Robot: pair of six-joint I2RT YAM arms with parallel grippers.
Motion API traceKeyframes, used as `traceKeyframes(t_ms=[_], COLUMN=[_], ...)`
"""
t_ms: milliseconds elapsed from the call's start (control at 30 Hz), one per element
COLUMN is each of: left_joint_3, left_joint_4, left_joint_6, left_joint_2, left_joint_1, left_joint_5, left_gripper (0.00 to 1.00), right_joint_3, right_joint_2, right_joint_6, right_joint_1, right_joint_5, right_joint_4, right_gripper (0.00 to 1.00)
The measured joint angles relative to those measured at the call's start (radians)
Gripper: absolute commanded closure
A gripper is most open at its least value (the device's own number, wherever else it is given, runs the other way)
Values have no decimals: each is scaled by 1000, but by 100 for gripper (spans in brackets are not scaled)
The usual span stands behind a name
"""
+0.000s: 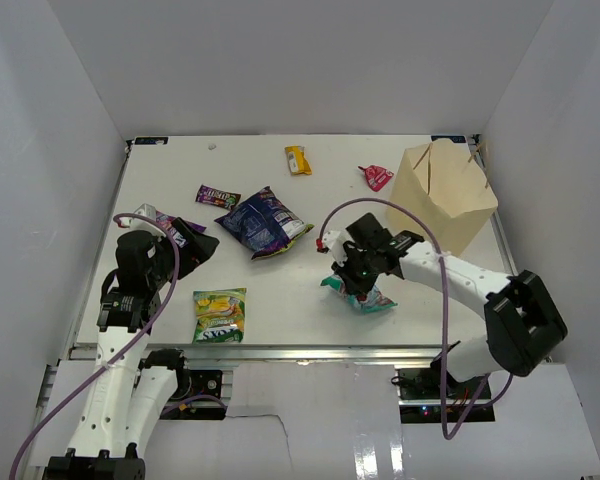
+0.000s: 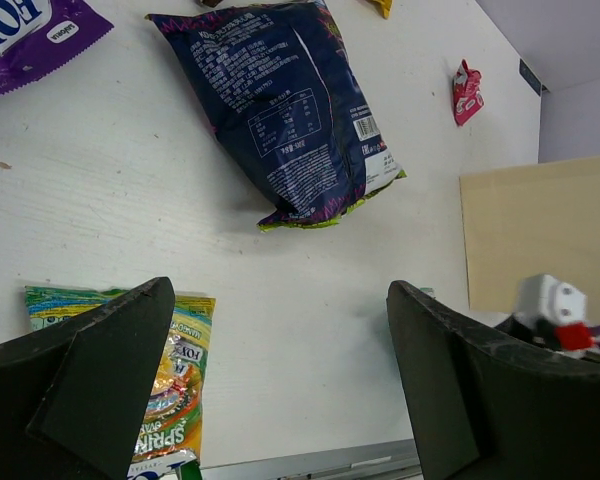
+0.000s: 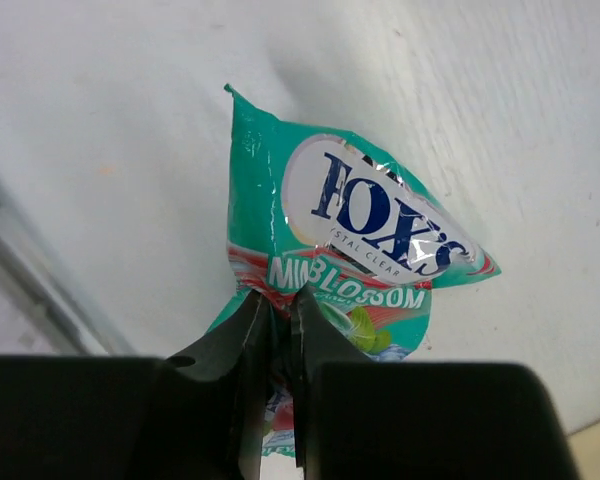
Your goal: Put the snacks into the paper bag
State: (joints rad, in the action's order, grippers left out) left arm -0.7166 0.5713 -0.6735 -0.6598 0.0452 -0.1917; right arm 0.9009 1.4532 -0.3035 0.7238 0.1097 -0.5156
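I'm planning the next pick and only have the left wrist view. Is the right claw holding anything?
Observer: Yes. The right claw is shut on the teal bag, pinching it across its middle.
Operator: Where is that, relative to the paper bag?
Observer: In the top view it sits left of the paper bag and nearer the arms, not touching it.
Operator: Any small snack hidden from me?
Observer: A brown packet lies flat just beyond the dark bag, toward the left.
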Motion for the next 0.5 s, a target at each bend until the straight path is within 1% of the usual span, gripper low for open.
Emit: traceKeyframes(t_ms=[67,133,200,267,400,467,500], left_joint_3=[0,0,0,2,8,11,14], left_joint_4=[-2,-3,-3,-4,-10,-19,-24], left_joint_6=[3,4,4,4,3,4,4], left_joint_2=[0,0,3,8,19,19,17], left_joint_1=[0,0,0,0,0,0,0], left_joint_5=[-3,-6,-10,-12,-17,-22,-24], left_gripper=[2,2,2,2,2,2,2], right_joint_3=[37,117,226,371,652,769,818], right_joint_2=[-53,-96,-120,-119,-116,-117,-120], right_joint_6=[-118,-233,-323,-392,-431,-382,-343], right_joint_1=[-79,-185,-279,-357,-450,-491,-518], right_joint_5=[193,363,495,616,798,857,881], right_joint_4=[-72,-152,-215,-283,-351,-334,-300], right_gripper=[92,92,92,92,92,92,92])
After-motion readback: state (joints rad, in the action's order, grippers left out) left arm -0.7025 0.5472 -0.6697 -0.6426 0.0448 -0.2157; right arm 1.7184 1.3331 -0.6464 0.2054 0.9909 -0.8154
